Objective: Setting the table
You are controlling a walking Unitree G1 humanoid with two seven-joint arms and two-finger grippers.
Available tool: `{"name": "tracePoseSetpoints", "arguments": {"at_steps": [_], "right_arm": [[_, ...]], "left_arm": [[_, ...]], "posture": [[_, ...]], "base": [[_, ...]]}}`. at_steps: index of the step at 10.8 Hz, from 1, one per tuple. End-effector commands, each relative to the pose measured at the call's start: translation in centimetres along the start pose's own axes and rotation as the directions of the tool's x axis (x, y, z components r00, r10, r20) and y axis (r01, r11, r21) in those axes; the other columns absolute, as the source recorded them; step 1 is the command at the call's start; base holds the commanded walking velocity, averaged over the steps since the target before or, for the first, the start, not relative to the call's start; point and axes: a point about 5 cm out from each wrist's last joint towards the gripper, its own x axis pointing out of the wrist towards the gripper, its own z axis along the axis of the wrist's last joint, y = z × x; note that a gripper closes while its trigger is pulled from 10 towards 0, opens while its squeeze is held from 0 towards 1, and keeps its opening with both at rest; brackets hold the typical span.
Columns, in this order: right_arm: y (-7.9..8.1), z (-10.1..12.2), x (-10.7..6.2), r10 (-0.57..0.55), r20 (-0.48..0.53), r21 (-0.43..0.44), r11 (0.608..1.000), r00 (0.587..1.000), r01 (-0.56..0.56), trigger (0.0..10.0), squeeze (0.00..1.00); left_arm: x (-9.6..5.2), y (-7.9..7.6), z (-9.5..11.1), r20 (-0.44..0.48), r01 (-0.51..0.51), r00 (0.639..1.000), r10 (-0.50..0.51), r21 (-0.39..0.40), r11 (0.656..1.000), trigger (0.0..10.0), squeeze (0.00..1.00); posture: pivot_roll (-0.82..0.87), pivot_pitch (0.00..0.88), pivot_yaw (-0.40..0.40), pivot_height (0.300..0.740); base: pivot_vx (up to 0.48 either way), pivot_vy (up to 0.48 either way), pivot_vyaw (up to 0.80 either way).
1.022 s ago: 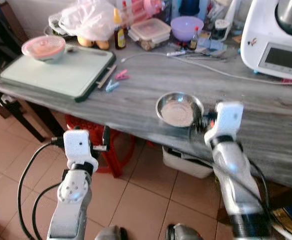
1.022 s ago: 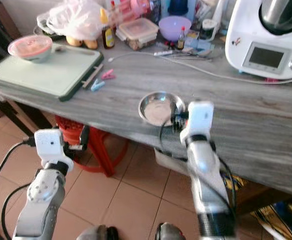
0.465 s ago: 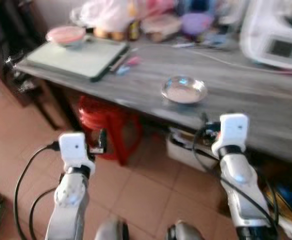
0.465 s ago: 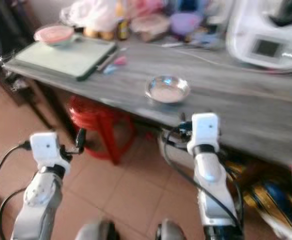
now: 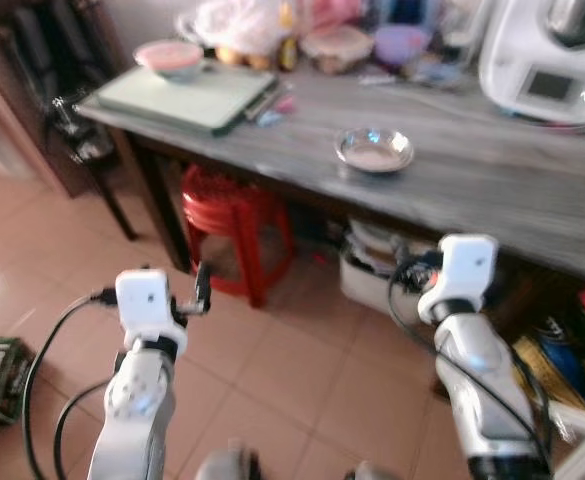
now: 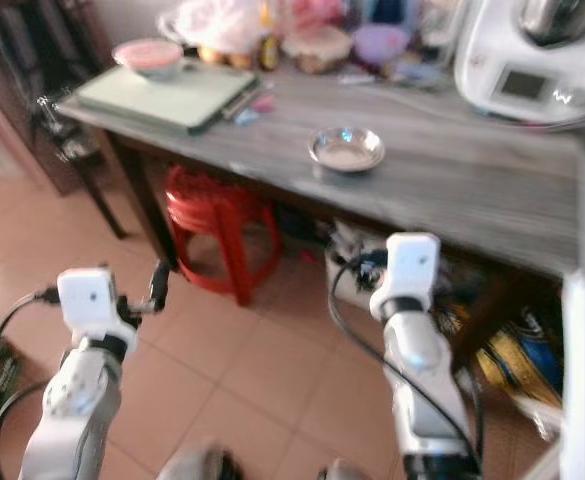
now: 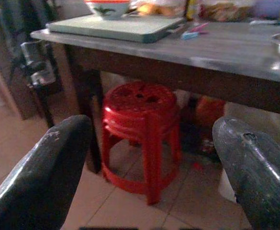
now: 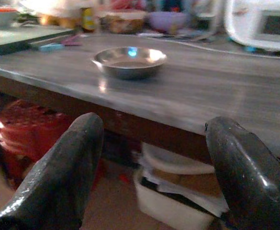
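A shallow steel bowl (image 5: 374, 150) sits near the front edge of the grey wooden table (image 5: 492, 190); it is also in the right wrist view (image 8: 129, 61). A pink bowl (image 5: 169, 58) stands on a pale green cutting board (image 5: 187, 92) at the table's far left. My right gripper (image 8: 149, 182) is open and empty, held above table height, short of the steel bowl. My left gripper (image 7: 149, 172) is open and empty, high over the floor, facing a red stool (image 7: 140, 124).
A white kitchen machine (image 5: 557, 55) stands at the table's back right, with jars, a purple bowl (image 5: 400, 42) and a plastic bag behind. Under the table are the red stool (image 5: 234, 215) and white boxes (image 5: 377, 275). A dark chair (image 5: 67, 110) stands at the left.
The camera has drawn back from the table, so table and bowl look farther and higher. Both arms stay raised in front, grippers open.
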Motion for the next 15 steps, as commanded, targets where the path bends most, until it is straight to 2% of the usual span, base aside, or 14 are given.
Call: {"name": "tracePoseSetpoints", "arguments": {"at_steps": [1, 2, 6, 9, 11, 12, 15], "right_arm": [[0.4, 0.9, 0.4, 0.019, 0.027, 0.009, 1.0, 0.999, -0.019, 10.0, 0.0], [0.4, 0.8, 0.6, 0.02, 0.021, 0.031, 0.999, 1.0, -0.02, 10.0, 0.0], [0.4, 1.4, 1.1, 0.014, 0.041, 0.01, 1.0, 0.999, -0.015, 10.0, 0.0], [0.6, 3.3, 1.8, 0.06, 0.14, -0.092, 0.995, 0.988, -0.048, 10.0, 0.0], [0.5, 3.7, 1.8, 0.059, 0.16, -0.1, 0.994, 0.985, -0.044, 10.0, 0.0], [0.6, 3.4, 1.7, 0.057, 0.137, -0.087, 0.995, 0.989, -0.045, 10.0, 0.0], [1.2, 3.6, 1.8, 0.088, 0.167, -0.11, 0.991, 0.982, -0.07, 10.0, 0.0]], "left_arm": [[-0.1, 0.2, -0.1, -0.008, 0.0, 1.0, 0.0, -0.002, 1.0, 10.0, 0.0], [0.0, -0.1, 0.1, 0.002, 0.02, 1.0, -0.02, -0.008, 1.0, 10.0, 0.0], [-0.1, -0.8, 0.8, 0.041, 0.096, 0.995, -0.095, -0.044, 0.994, 10.0, 0.0], [-0.1, -0.8, 0.8, 0.042, 0.087, 0.995, -0.085, -0.05, 0.995, 10.0, 0.0], [-0.1, -0.9, 1.2, 0.062, 0.099, 0.993, -0.096, -0.058, 0.993, 10.0, 0.0], [-0.1, -0.9, 1.2, 0.062, 0.103, 0.993, -0.099, -0.059, 0.993, 10.0, 0.0], [0.0, -0.9, 1.2, 0.066, 0.114, 0.992, -0.11, -0.061, 0.992, 10.0, 0.0]], "posture": [[-0.02, 0.083, 0.033, 0.74], [-0.02, 0.083, 0.033, 0.74], [-0.02, 0.084, 0.035, 0.74], [-0.02, 0.082, 0.032, 0.74], [-0.02, 0.082, 0.025, 0.74], [-0.02, 0.078, 0.024, 0.74], [-0.02, 0.073, 0.032, 0.74]], "base": [[0.0, 0.0, 0.0], [0.0, 0.0, -0.79], [0.0, 0.0, -0.78], [0.0, 0.0, -0.68], [0.0, 0.0, 0.0], [0.0, 0.0, -0.8], [0.0, -0.167, -0.71]]}}
